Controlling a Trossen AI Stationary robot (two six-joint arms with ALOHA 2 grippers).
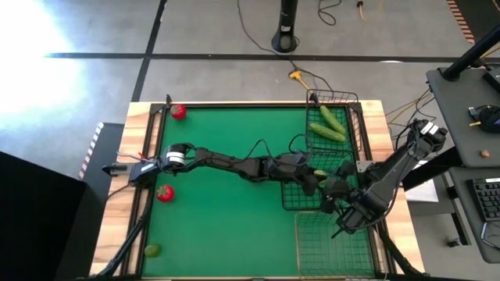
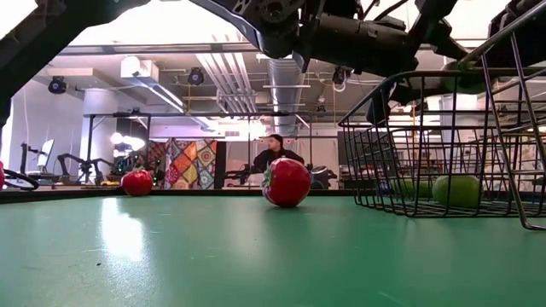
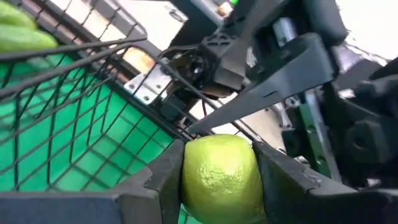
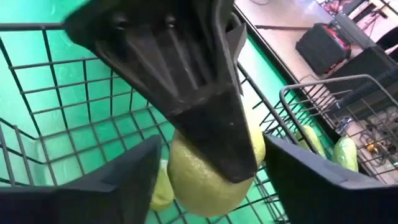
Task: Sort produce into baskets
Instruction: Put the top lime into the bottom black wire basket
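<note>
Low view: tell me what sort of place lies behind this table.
Probably a robotics lab or workshop: exposed ceiling ducts overhead, other dark robot arms on a far bench, and a person seated at a workstation beside a colourful patterned hanging.

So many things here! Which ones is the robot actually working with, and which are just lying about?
Part of the job:
- left gripper, holding a lime
- right gripper, open around it
- two cucumbers in the narrow basket
- square basket, pale basket
- three tomatoes
- another lime on the mat

Just lying about:
- cables on the floor
- keyboard on the side desk
</note>
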